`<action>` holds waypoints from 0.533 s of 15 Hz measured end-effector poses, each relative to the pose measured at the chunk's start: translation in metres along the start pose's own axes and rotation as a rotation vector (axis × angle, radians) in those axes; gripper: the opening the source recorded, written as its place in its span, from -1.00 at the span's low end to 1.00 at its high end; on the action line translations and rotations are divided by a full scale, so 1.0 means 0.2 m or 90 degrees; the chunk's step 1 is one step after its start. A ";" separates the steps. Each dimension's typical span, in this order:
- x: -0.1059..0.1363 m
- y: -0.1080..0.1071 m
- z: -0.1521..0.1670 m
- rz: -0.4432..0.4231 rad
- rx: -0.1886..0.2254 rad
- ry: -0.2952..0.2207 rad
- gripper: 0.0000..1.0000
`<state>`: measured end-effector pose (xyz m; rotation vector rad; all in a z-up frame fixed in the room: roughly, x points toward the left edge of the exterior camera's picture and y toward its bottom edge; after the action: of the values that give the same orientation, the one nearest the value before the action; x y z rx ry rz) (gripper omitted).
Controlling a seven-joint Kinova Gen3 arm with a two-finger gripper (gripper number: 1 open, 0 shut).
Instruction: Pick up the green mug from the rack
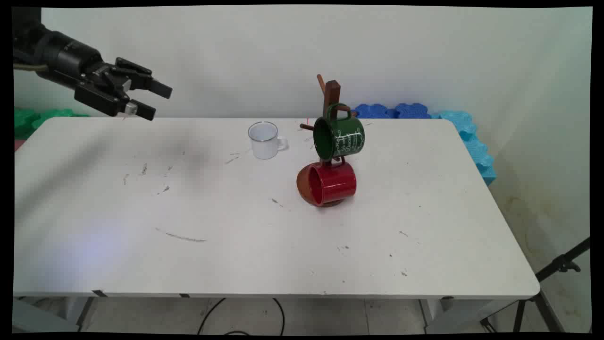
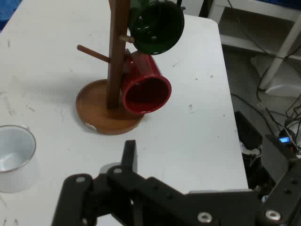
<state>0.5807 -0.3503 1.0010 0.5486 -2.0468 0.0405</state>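
Hovering spread and empty, the gripper (image 1: 152,100) hangs well left of the white mug (image 1: 264,140).

Green mug (image 1: 340,137) white lettering; red mug (image 1: 330,183); white mug (image 1: 264,140); brown rack (image 2: 109,110).

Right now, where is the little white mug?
In the main view the white mug stands upright toward the table's far edge, left of the wooden mug tree.

The mug tree (image 1: 330,101) looks like brown wood, its post and round base smoothly finished. The red mug (image 1: 330,183) and green mug (image 1: 340,137) hanging on it are glossy, enamel-like. The white cup (image 1: 264,140) (thin metallic rim) is smooth too. The table (image 1: 236,255) is matt white, scuffed with grey marks. The gripper (image 1: 155,100) is matt black.
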 end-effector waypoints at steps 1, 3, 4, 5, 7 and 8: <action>0.00 0.01 0.00 -0.002 0.002 0.001 1.00; 0.00 0.02 0.03 -0.009 0.011 0.004 1.00; 0.01 0.03 0.05 -0.014 0.016 0.007 1.00; 0.02 0.05 0.08 -0.019 0.022 0.010 1.00; 0.05 0.08 0.16 -0.029 0.034 0.019 1.00; 0.06 0.11 0.21 -0.037 0.041 0.022 1.00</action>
<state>0.5331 -0.3461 0.9934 0.6424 -2.0012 0.0814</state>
